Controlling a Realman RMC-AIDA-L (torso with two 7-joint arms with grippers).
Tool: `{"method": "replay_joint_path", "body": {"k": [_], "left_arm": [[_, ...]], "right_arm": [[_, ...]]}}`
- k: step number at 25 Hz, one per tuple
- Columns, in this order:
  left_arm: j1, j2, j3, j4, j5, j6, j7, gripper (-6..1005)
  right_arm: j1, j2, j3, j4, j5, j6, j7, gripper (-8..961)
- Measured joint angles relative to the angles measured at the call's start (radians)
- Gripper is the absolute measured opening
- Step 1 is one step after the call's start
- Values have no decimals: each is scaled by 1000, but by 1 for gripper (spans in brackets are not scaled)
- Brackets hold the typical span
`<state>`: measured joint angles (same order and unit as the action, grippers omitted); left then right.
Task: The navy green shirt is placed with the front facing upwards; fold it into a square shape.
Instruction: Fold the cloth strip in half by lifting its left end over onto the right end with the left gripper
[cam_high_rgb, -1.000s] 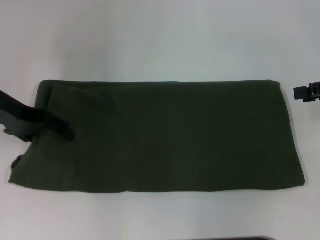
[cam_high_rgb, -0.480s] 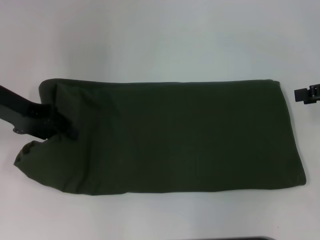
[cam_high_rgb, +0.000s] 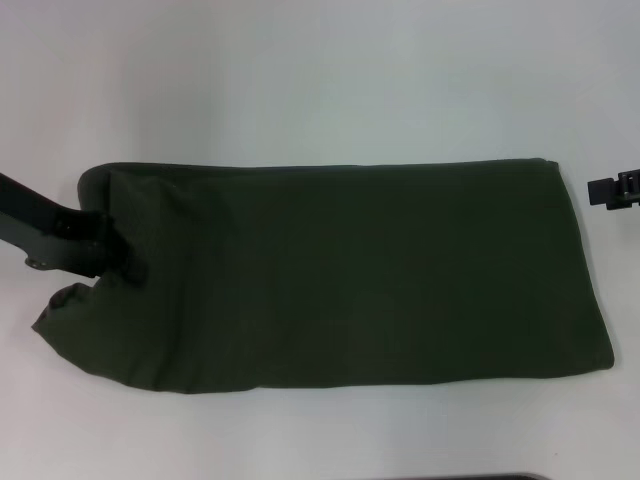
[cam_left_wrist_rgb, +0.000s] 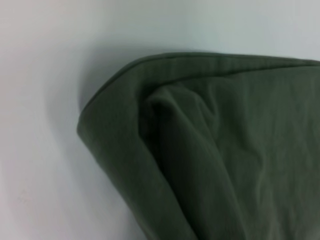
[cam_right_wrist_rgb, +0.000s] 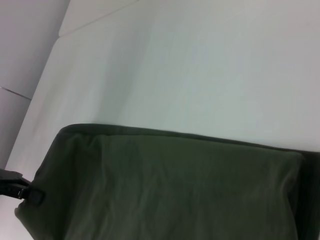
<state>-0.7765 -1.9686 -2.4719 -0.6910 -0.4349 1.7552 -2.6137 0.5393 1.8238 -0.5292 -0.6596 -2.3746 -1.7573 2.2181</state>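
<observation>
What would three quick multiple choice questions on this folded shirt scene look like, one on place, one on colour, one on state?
1. Where does the left pincer grip the dark olive-green cotton shirt?
A. its left end
B. its middle
C. its right end

2. What colour is the flat table?
A. black
B. white
C. red

3. The shirt's left end is:
A. flat
B. bunched and lifted
C. knotted

Answers: 1 A, the black pincer pinches that edge; 2 B, pale surface all round; 3 B, the cloth curls up there. The right pincer waits beside the right end.
</observation>
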Motion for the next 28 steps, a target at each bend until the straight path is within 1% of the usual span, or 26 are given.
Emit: {"method": "replay_joint_path", "body": {"k": [3,7,9,21,26,28], "left_arm": [[-5,0,-2,-4,-1,16,26,117],[-6,1,-3,-13,-7,39,56,105],[-1,9,-4,-14,-7,43,59,99],[42,103,-22,-16,-8,31,58,100],[68,134,-42,-14,-8,16,57,100],[76,149,-55,-7,-5,10,57,101]], "right_arm": [[0,0,0,0,0,-2,1,639],[1,0,0,0,0,-2,4,639],[1,0,0,0,0,-2,5,638],[1,0,0,0,0,1,9,638],[4,-2,0,0,0,4,9,637],[7,-2,0,0,0,4,9,638]]}}
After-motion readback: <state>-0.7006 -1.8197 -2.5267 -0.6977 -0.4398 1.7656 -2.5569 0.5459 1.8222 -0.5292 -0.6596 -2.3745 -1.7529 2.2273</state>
